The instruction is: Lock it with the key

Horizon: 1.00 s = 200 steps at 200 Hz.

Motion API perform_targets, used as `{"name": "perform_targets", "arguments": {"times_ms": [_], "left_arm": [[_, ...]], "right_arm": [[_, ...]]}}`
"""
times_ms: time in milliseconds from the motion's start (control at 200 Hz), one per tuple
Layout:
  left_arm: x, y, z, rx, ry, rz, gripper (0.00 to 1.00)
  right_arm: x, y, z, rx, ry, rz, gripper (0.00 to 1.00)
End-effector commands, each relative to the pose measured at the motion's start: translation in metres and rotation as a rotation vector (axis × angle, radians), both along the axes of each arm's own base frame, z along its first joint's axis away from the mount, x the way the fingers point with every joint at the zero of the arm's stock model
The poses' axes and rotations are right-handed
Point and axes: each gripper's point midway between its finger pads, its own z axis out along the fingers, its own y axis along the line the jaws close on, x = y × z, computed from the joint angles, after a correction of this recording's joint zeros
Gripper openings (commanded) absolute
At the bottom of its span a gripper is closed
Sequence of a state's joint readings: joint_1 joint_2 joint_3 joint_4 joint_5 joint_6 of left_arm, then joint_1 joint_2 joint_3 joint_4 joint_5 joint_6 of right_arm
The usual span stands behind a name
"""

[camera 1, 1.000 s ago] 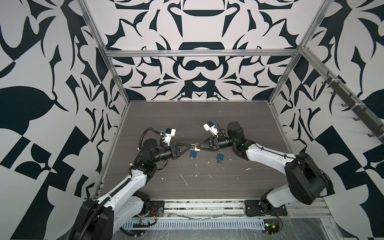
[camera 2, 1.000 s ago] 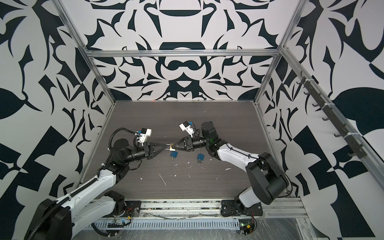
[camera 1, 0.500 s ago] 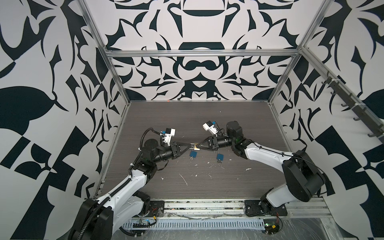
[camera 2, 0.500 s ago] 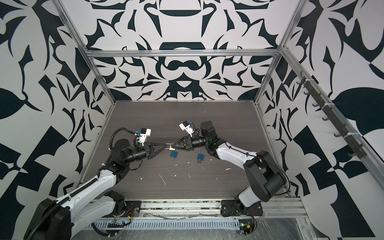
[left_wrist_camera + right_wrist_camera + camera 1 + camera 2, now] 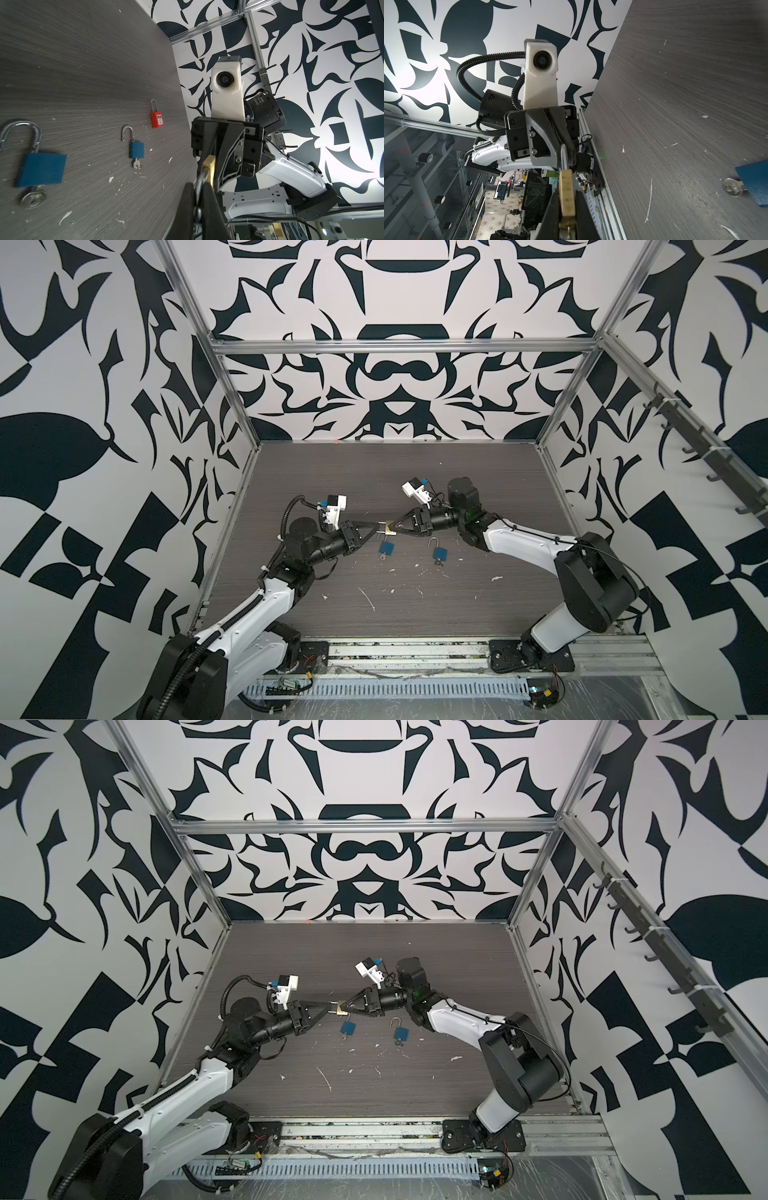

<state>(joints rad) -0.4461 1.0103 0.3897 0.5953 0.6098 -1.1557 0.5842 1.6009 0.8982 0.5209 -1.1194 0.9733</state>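
Observation:
A small brass padlock [image 5: 390, 528] hangs in the air between my two grippers, above the table, in both top views. My left gripper [image 5: 377, 527] is shut on its steel shackle [image 5: 563, 158]. My right gripper [image 5: 395, 527] is shut on the brass body [image 5: 566, 189], one finger on each flat side. In the left wrist view the body [image 5: 209, 166] sticks out past my left fingertips [image 5: 188, 199]. At the body's lower end, between the right fingers, a small blurred metal piece [image 5: 568, 229] shows, perhaps the key.
Two blue padlocks with open shackles and keys in them lie on the table, one [image 5: 387, 548] right under the grippers, one [image 5: 440, 553] to its right. A red padlock [image 5: 157, 122] lies farther off. White flecks [image 5: 368, 598] dot the wood surface.
Both grippers keep their hold on the brass padlock in the same spot. The right arm has shifted very slightly.

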Motion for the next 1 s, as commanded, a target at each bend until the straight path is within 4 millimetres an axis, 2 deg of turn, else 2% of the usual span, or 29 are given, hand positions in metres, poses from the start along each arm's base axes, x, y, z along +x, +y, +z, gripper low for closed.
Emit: {"name": "perform_targets", "arguments": {"times_ms": [0,190,315,525,650,845,995], "left_arm": [[-0.052,-0.033,0.021,-0.068,-0.082,-0.284,0.0],[-0.057,-0.041,0.024,-0.075,-0.094,-0.32,0.0],[-0.06,-0.047,0.015,-0.049,-0.094,-0.334,0.0],[-0.063,-0.051,0.007,-0.026,-0.095,-0.343,0.0],[-0.061,-0.048,0.009,-0.017,-0.098,-0.32,0.0],[-0.056,-0.047,0.016,0.015,-0.114,-0.295,0.0],[-0.053,-0.052,0.021,0.01,-0.11,-0.311,0.0]], "right_arm": [[-0.003,0.034,0.029,0.056,-0.152,-0.011,0.0],[0.001,0.044,0.029,0.056,-0.153,-0.003,0.0],[0.009,0.048,0.059,0.223,-0.091,-0.003,0.0],[0.015,0.052,0.068,0.279,-0.047,-0.003,0.0],[0.013,0.048,0.057,0.217,-0.058,-0.005,0.0],[0.004,0.033,0.038,0.091,-0.071,-0.031,0.0],[-0.003,0.026,0.034,0.075,-0.07,-0.035,0.0]]}}
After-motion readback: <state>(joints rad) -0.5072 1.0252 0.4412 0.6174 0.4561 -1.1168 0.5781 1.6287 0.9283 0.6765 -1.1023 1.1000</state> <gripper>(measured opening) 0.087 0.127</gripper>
